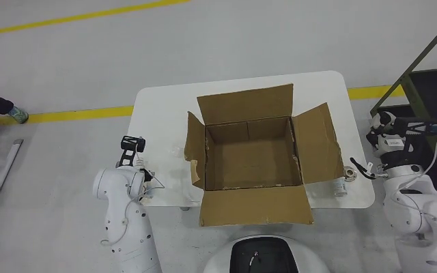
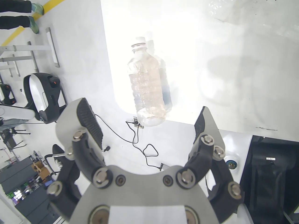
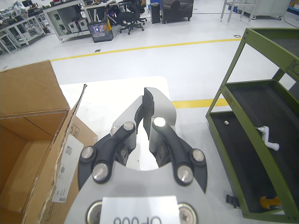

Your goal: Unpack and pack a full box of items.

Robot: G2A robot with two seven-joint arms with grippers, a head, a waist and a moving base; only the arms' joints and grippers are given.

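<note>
Cardboard box (image 1: 246, 104): sat open at the centre of the frame in the top view, on the table; all four flaps were folded outward and the brown inner floor was exposed.
Table (image 1: 164, 109): white with rounded corners; spanned the middle of the frame beneath the box.
Left gripper (image 2: 143, 107): fingers were spread wide apart, clamped on nothing; in the top view hung at the left of the frame, at the table's left edge.
Bottle (image 2: 147, 87): clear ribbed plastic, on the table close to a rounded corner; lay beyond the spread fingers, apart from them; could not tell whether upright or lying.
Clear film (image 2: 224, 5): crumpled, lay on the table farther in than the bottle.
Right gripper (image 3: 146, 108): fingertips were pressed together with nothing between them; was held over the table's right end, near the box's right flap; in the top view sat at the right edge of the frame.
White label (image 3: 70, 155): was stuck to the outer face of the box's right flap.
Small round object (image 1: 350, 172): lay at the lower right of the table, between the right flap and the right gripper; kind could not be told.
Green cart (image 3: 257, 122): stood on the floor just beside the table's right end, with dark shelves.
Yellow floor line (image 1: 68, 112): ran across the grey floor at the left of the frame, level with the table.
</note>
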